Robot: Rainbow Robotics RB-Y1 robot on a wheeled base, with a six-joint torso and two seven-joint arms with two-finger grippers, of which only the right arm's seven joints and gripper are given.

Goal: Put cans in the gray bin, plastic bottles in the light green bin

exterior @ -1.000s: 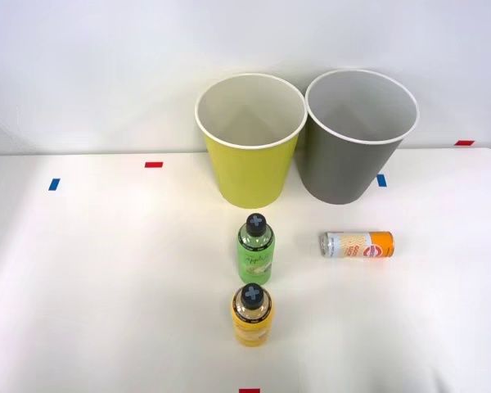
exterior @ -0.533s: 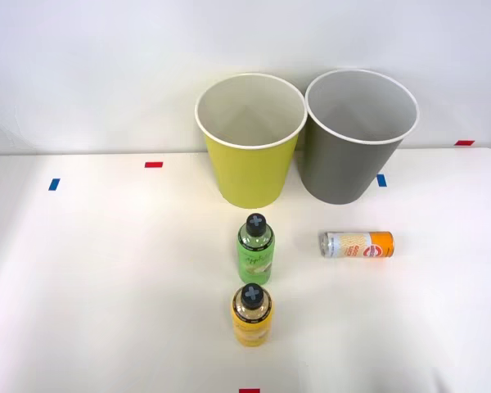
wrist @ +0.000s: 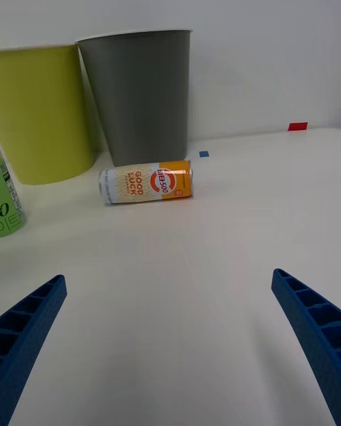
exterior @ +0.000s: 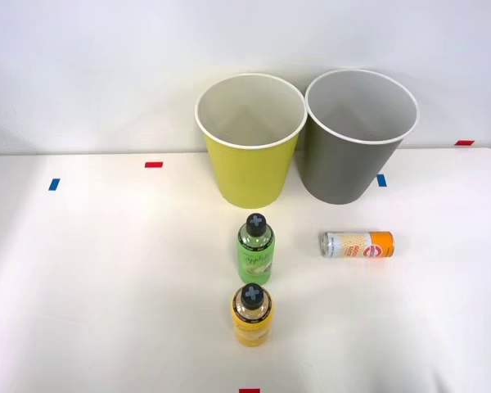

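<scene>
Right gripper (wrist: 170, 341) spread wide and empty above the table (exterior: 106, 270), facing the orange and silver-white can (wrist: 146, 182).

The can lies on its side just in front of the gray bin (exterior: 356, 143) (not touching it), which stands upright beside the light green bin (exterior: 250, 147) at the table's far edge. The green bottle (exterior: 255, 250) and the yellow bottle (exterior: 251, 315) stand upright in a line in front of the light green bin, well left of the can, the yellow one nearer the robot.

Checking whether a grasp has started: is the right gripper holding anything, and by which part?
Nothing is held. The right gripper is open, fingers wide apart above bare table, with the orange and silver-white can lying on its side ahead of it.
</scene>
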